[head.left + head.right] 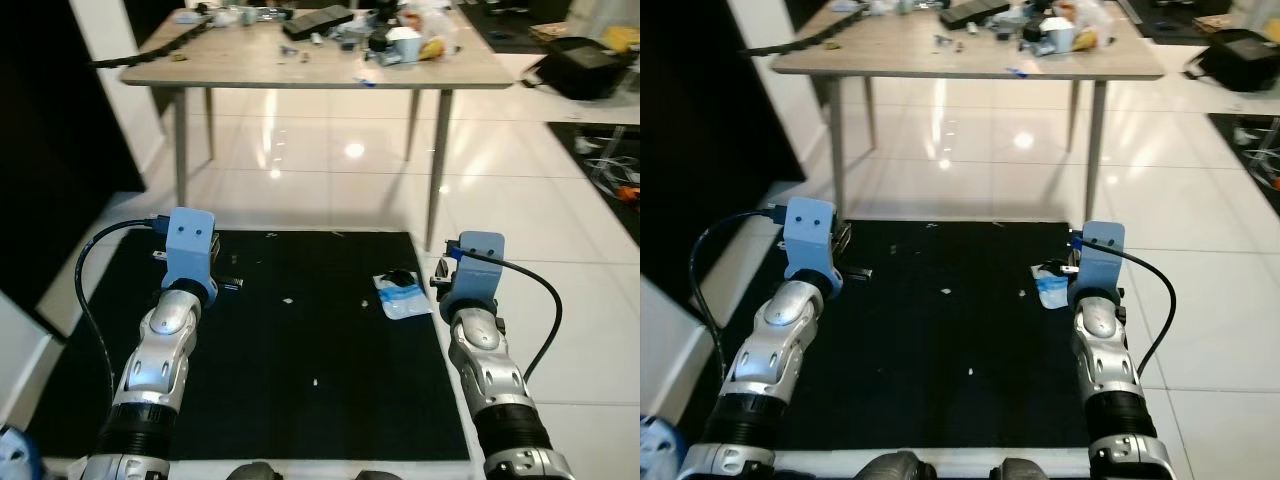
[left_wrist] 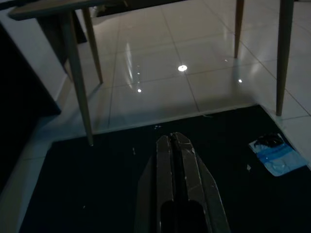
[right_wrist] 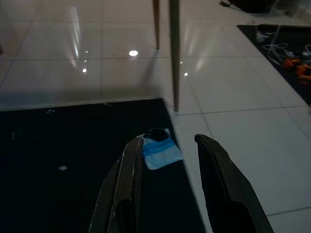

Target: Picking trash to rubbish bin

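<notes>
Black right claw [image 3: 167, 145] agape, empty

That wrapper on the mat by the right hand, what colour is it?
The wrapper is pale blue-white with a bright blue band, something dark at one end; clearest in the left eye view.

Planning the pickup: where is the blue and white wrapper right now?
The blue and white wrapper lies on the black mat near its right edge, just ahead of the right gripper, short of the table leg.

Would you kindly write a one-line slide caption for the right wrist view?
Open right gripper hovers short of a blue-and-white wrapper at the black mat's edge, beside a table leg.
</notes>
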Motion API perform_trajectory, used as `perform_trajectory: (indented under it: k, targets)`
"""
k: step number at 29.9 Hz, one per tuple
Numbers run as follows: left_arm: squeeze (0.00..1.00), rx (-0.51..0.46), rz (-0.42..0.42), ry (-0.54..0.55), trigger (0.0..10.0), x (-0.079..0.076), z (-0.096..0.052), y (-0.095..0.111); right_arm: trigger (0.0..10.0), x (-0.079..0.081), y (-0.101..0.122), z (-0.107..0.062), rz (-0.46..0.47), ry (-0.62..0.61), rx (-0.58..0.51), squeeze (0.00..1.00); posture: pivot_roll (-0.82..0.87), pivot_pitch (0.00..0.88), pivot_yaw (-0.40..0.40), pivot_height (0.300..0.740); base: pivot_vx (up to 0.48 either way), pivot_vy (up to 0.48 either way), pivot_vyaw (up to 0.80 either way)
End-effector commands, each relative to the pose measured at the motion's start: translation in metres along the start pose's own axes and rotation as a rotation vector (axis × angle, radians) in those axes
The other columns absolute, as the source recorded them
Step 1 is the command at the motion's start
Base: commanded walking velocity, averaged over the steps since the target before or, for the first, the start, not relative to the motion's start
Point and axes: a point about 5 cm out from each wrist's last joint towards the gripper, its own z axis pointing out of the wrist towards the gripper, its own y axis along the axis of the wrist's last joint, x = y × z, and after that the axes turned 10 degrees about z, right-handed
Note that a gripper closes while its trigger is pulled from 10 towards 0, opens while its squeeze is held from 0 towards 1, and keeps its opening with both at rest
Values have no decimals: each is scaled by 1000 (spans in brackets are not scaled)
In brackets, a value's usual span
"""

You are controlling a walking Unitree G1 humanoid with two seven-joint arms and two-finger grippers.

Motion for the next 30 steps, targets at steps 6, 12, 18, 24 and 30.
perform_trajectory:
  k: [6, 12, 18, 24, 30]
  targets:
    - [0, 14, 3, 5, 10000, 0, -1, -3, 10000, 0, -1, -1, 7, -2, 11, 0, 34, 38, 20, 740, 326, 0, 0]
    - [0, 16, 0, 12, 10000, 1, -1, -3, 10000, 1, 1, -1, -1, 2, -5, 0, 33, 45, 23, 740, 324, 0, 0]
    - [0, 13, -4, 16, 10000, 1, -1, -2, 10000, 2, 7, -1, 6, 19, -51, 0, 33, 45, 21, 740, 324, 0, 0]
    - [0, 11, -8, 11, 10000, 0, 0, -2, 10000, 15, 23, -2, -12, 104, -146, 0, 34, 45, 20, 740, 326, 0, 0]
    - [0, 8, -11, -1, 10000, -4, 0, -1, 10000, 35, 33, -6, -79, 233, -199, 0, 33, 45, 20, 740, 324, 0, 0]
